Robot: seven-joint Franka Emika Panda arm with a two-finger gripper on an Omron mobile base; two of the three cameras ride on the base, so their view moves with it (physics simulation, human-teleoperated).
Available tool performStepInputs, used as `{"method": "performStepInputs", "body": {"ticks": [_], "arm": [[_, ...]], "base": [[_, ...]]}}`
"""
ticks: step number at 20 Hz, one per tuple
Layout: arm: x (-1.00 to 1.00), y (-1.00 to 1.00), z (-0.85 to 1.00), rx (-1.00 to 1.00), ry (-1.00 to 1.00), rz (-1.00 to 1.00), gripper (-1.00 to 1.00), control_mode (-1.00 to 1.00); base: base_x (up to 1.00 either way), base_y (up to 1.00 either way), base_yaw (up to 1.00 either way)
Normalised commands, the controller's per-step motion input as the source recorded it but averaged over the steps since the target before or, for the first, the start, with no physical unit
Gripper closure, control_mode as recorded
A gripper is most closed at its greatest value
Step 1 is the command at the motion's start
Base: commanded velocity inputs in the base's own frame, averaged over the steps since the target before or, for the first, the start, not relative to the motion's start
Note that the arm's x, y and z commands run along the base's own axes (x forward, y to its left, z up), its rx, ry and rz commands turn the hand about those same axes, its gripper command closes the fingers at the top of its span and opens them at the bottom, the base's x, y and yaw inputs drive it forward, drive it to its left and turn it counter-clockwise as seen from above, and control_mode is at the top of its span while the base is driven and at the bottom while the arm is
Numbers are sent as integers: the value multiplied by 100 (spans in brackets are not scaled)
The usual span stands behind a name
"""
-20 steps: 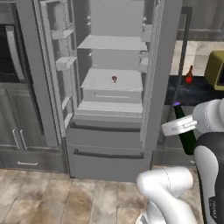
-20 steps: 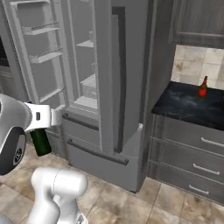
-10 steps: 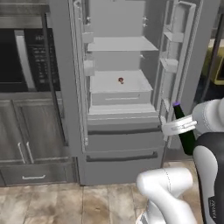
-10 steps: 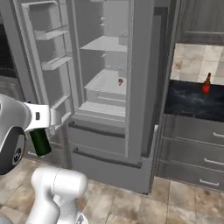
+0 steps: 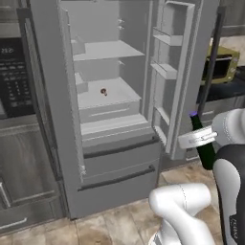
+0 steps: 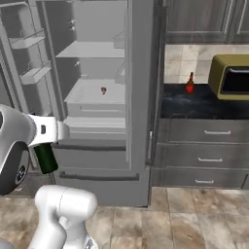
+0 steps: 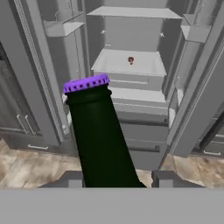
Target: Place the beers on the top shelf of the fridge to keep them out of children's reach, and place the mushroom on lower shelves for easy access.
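While the tall dark grey fridge (image 5: 119, 110) stands with both doors swung wide, open floor lies before it. Its plain pale grey top shelf (image 5: 107, 49) is bare; the tiny reddish-brown mushroom (image 5: 103, 91) sits on the drawer-fronted lower shelf (image 5: 107, 98). The two-finger gripper (image 7: 116, 178), half-closed, clamps the dark green purple-capped bottle (image 7: 98, 135) short of the opening. A red bottle (image 6: 189, 84) waits on the black counter (image 6: 204, 102).

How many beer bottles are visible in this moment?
2. The green bottle is clamped in the gripper in front of the open fridge. The red bottle stands on the counter beside it. Others may be hidden.
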Motion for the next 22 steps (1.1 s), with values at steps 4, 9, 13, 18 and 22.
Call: {"method": "performStepInputs", "body": {"ticks": [4, 9, 13, 18, 22], "arm": [[0, 0, 0, 0, 0, 0, 100, 100], [0, 0, 0, 0, 0, 0, 100, 100], [0, 0, 0, 0, 0, 0, 100, 100], [0, 0, 0, 0, 0, 0, 100, 100], [0, 0, 0, 0, 0, 0, 100, 100]], "base": [[38, 57, -32], [55, 26, -12], [80, 0, 0], [75, 0, 3], [75, 0, 9]]}}
